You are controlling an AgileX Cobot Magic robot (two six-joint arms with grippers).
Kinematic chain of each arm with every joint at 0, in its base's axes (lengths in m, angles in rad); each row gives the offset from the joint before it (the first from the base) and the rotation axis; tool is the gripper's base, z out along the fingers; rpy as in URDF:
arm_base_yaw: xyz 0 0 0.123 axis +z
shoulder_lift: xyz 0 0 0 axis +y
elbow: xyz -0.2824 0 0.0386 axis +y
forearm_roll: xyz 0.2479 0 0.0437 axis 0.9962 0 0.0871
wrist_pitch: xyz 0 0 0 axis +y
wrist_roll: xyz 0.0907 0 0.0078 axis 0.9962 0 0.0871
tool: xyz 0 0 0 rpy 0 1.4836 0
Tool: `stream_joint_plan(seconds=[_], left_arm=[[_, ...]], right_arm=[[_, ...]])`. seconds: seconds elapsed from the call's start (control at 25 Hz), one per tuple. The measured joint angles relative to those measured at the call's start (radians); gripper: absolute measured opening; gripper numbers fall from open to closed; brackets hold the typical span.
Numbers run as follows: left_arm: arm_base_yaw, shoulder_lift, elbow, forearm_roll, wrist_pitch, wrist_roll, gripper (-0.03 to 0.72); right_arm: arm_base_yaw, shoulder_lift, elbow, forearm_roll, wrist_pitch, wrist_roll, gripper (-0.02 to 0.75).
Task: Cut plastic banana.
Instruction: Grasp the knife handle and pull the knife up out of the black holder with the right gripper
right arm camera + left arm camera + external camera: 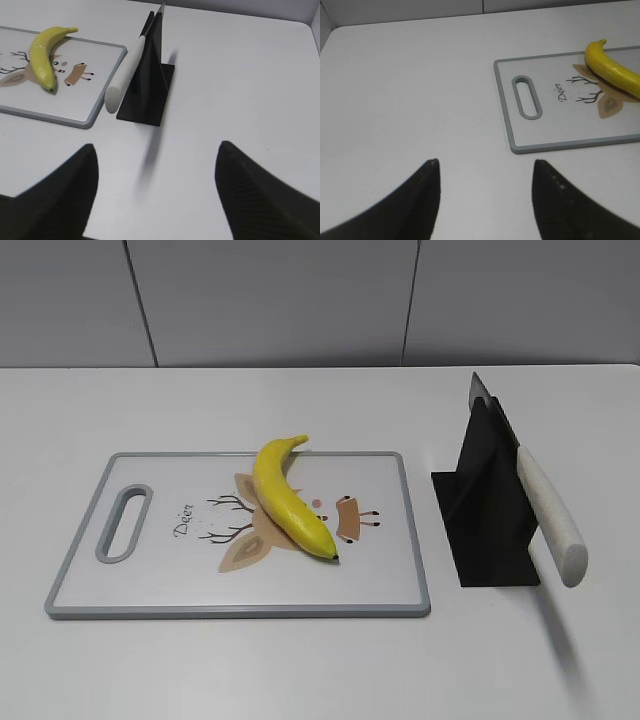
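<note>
The yellow plastic banana (288, 500) lies whole on the grey-rimmed cutting board (90, 530), stem at the far edge, dark tip near the middle. It also shows in the left wrist view (615, 72) and the right wrist view (44, 57). A knife with a white handle (550, 515) rests in a black stand (485, 510) to the right of the board; the knife also shows in the right wrist view (125, 75). My left gripper (485, 165) is open and empty over bare table left of the board. My right gripper (156, 150) is open and empty, in front of the stand.
The board (520, 145) has a handle slot (527, 97) at its left end and a deer print. The white table ends at a grey wall (300, 300) behind. Neither arm shows in the exterior view.
</note>
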State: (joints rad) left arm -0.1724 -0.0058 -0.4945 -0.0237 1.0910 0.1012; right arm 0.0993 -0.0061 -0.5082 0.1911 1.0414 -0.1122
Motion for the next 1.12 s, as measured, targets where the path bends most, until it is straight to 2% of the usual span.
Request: stream_joint_plan(seconds=[1.12], left_arm=[[0.000, 0.000, 0.000, 0.000, 0.000, 0.000, 0.563]], right_arm=[[0.000, 0.000, 0.000, 0.000, 0.000, 0.000, 0.566]])
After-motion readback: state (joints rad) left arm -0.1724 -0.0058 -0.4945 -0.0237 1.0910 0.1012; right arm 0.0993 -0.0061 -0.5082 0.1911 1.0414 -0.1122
